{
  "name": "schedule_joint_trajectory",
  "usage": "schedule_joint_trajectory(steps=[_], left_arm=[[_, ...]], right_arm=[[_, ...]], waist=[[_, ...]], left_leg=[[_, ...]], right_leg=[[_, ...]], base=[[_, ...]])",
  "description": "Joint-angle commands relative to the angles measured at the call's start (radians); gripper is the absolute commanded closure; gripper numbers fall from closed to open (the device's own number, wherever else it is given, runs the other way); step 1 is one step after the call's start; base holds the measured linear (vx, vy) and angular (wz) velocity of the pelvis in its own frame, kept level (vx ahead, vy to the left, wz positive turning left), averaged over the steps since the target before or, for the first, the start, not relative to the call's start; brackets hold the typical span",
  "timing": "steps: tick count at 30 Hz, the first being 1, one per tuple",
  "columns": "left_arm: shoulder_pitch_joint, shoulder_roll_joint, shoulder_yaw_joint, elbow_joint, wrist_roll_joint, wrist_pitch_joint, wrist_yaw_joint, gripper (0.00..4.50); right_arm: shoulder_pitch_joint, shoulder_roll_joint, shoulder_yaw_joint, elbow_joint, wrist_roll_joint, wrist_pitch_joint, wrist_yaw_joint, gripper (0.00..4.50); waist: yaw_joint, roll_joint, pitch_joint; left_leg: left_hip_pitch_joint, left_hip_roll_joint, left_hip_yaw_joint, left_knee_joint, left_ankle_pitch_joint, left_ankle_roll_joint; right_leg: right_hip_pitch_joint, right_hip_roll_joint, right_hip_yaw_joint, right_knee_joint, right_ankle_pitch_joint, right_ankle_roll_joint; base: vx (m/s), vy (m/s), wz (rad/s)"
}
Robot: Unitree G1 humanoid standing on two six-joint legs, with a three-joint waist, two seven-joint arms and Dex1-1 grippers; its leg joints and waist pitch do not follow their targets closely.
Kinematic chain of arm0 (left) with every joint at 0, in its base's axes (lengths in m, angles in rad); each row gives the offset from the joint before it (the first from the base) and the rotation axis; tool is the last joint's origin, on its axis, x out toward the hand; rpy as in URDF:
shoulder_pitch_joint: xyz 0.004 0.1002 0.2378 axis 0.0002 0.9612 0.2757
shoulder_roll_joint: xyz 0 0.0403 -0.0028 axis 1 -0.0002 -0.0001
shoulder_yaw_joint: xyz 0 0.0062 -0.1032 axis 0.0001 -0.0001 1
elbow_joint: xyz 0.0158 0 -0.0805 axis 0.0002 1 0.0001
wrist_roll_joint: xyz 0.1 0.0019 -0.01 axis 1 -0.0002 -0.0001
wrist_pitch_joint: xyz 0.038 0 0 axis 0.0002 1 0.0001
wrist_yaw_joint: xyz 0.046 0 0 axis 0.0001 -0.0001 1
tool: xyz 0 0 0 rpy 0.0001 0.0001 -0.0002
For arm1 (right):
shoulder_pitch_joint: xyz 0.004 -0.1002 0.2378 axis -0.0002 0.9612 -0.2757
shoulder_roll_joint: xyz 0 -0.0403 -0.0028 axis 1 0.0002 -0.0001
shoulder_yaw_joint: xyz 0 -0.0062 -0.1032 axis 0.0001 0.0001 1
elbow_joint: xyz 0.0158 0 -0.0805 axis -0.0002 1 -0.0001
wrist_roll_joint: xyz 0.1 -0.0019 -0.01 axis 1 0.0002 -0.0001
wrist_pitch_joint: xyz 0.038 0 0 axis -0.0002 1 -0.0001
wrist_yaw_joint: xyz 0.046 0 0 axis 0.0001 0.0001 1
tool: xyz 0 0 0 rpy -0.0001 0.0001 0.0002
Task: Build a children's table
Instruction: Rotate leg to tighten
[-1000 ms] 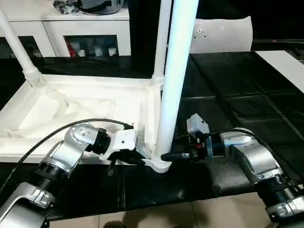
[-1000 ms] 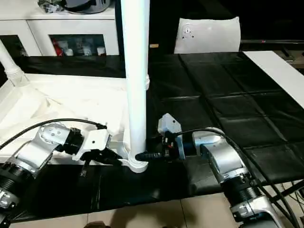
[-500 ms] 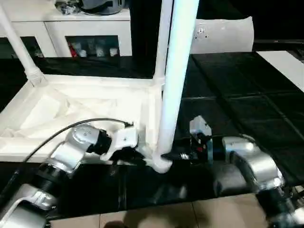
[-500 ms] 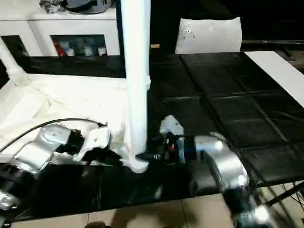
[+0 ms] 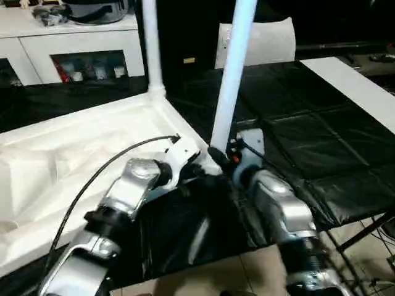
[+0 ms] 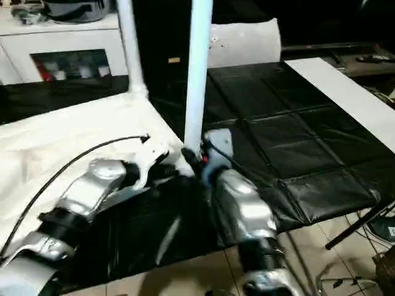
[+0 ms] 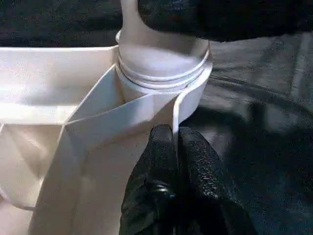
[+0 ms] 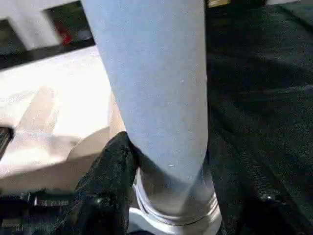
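White plastic table top (image 5: 74, 154) upside down on black bench (image 5: 296, 142). Left gripper (image 7: 171, 142) pinches top's corner rib; right gripper (image 8: 161, 196) clasps long tapered white leg (image 5: 231, 80) at corner socket (image 7: 161, 73) — keep leg upright, twist steadily.

One table top (image 5: 74, 142), upside down, is being counted. Two legs are being seen standing in its corner sockets: a near leg (image 5: 233, 80) and a far leg (image 5: 152, 46). Two silver arms are being counted, a left arm (image 5: 126, 197) and a right arm (image 5: 281, 213). One white cabinet (image 5: 80, 43) with dark openings is being noted at the back, and one white hard panel (image 5: 268, 40) beside it. One black mat (image 5: 308, 142) is being seen under everything.
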Motion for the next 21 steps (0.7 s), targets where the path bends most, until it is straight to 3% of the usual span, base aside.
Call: schedule_joint_trajectory(steps=[1, 4, 5, 7, 9, 10, 11, 15, 16, 17, 18, 19, 20, 21], left_arm=[[-0.027, -0.029, -0.022, -0.051, -0.017, -0.030, -0.009, 4.50], [0.001, 0.027, -0.047, -0.070, -0.025, -0.075, -0.090, 4.50], [0.012, 0.055, -0.060, -0.077, -0.027, -0.102, -0.134, 4.50], [0.018, 0.068, -0.065, -0.081, -0.028, -0.118, -0.157, 4.50], [0.032, 0.097, -0.066, -0.089, -0.036, -0.142, -0.211, 4.50], [0.043, 0.123, -0.071, -0.095, -0.041, -0.170, -0.260, 4.50], [0.057, 0.163, -0.086, -0.104, -0.042, -0.193, -0.326, 4.50], [0.066, 0.217, -0.113, -0.102, -0.042, -0.255, -0.404, 4.50], [0.066, 0.217, -0.113, -0.102, -0.042, -0.255, -0.404, 4.50], [0.068, 0.235, -0.119, -0.099, -0.045, -0.271, -0.432, 4.50], [0.069, 0.252, -0.124, -0.097, -0.051, -0.291, -0.471, 4.50], [0.069, 0.266, -0.126, -0.095, -0.055, -0.303, -0.503, 4.50], [0.067, 0.289, -0.137, -0.091, -0.059, -0.330, -0.554, 4.50], [0.066, 0.297, -0.141, -0.090, -0.061, -0.337, -0.571, 4.50]], right_arm=[[0.006, 0.055, 0.045, -0.019, 0.043, 0.000, 0.027, 1.85], [0.045, 0.002, 0.049, -0.085, 0.057, -0.042, 0.092, 1.64], [0.063, -0.027, 0.045, -0.115, 0.070, -0.054, 0.132, 1.59], [0.072, -0.044, 0.043, -0.130, 0.076, -0.059, 0.155, 1.36], [0.095, -0.101, 0.048, -0.161, 0.075, -0.063, 0.215, 1.23], [0.113, -0.149, 0.048, -0.186, 0.083, -0.062, 0.274, 1.14], [0.131, -0.218, 0.046, -0.215, 0.092, -0.067, 0.356, 1.02], [0.148, -0.309, 0.053, -0.249, 0.119, -0.061, 0.468, 0.72], [0.148, -0.309, 0.053, -0.249, 0.119, -0.061, 0.468, 0.60], [0.154, -0.347, 0.058, -0.257, 0.128, -0.061, 0.516, 0.48], [0.153, -0.390, 0.066, -0.263, 0.137, -0.057, 0.573, 0.48], [0.152, -0.430, 0.074, -0.271, 0.152, -0.048, 0.633, 0.41], [0.149, -0.482, 0.090, -0.288, 0.181, -0.020, 0.723, 0.41], [0.147, -0.500, 0.097, -0.294, 0.192, -0.008, 0.753, 0.41]], waist=[[0.008, 0.012, -0.074], [0.014, 0.015, -0.085], [0.017, 0.015, -0.082], [0.017, 0.014, -0.079], [0.022, 0.014, -0.074], [0.026, 0.009, -0.071], [0.034, 0.011, -0.067], [0.046, 0.012, -0.061], [0.047, 0.005, -0.059], [0.053, 0.007, -0.058], [0.054, 0.006, -0.056], [0.056, -0.002, -0.054], [0.060, 0.002, -0.054], [0.059, -0.004, -0.055]], left_leg=[[-0.012, 0.021, -0.001, -0.071, -0.104, 0.031], [-0.017, 0.021, -0.002, -0.061, 0.027, 0.073], [-0.020, 0.018, 0.000, -0.059, 0.044, 0.094], [-0.018, 0.020, 0.003, -0.059, 0.020, 0.110], [-0.016, 0.022, 0.006, -0.063, -0.025, 0.099], [-0.014, 0.023, 0.009, -0.066, -0.057, 0.085], [-0.012, 0.022, 0.009, -0.068, -0.096, 0.075], [-0.006, 0.026, 0.011, -0.072, -0.166, 0.052], [-0.007, 0.025, 0.011, -0.074, -0.173, 0.052], [0.001, 0.024, 0.012, -0.074, -0.196, 0.041], [0.000, 0.024, 0.011, -0.076, -0.201, 0.039], [0.002, 0.021, 0.011, -0.075, -0.219, 0.043], [0.003, 0.022, 0.010, -0.075, -0.216, 0.048], [-0.004, 0.024, 0.008, -0.077, -0.207, 0.055]], right_leg=[[0.061, -0.063, 0.066, -0.058, -0.209, -0.137], [0.066, -0.060, 0.070, -0.028, -0.003, -0.190], [0.067, -0.060, 0.069, -0.026, 0.036, -0.205], [0.065, -0.062, 0.072, -0.026, 0.030, -0.220], [0.066, -0.064, 0.070, -0.035, -0.045, -0.210], [0.065, -0.064, 0.072, -0.042, -0.104, -0.194], [0.064, -0.065, 0.072, -0.050, -0.171, -0.173], [0.055, -0.065, 0.073, -0.064, -0.305, -0.121], [0.056, -0.065, 0.072, -0.069, -0.328, -0.110], [0.049, -0.066, 0.072, -0.075, -0.382, -0.097], [0.051, -0.066, 0.072, -0.077, -0.400, -0.091], [0.052, -0.066, 0.069, -0.084, -0.446, -0.073], [0.052, -0.067, 0.071, -0.084, -0.454, -0.065], [0.057, -0.066, 0.072, -0.080, -0.447, -0.058]], base=[[0.000, 0.000, 0.00], [0.000, 0.000, 0.00], [0.000, 0.000, 0.00], [0.000, 0.000, 0.00], [0.000, 0.000, 0.00], [0.000, 0.000, 0.00], [0.000, 0.000, 0.00], [0.000, 0.000, 0.00], [0.000, 0.000, 0.00], [0.000, 0.000, 0.00], [0.000, 0.000, 0.00], [0.000, 0.000, 0.00], [0.000, 0.000, 0.00], [0.000, 0.000, 0.00]])
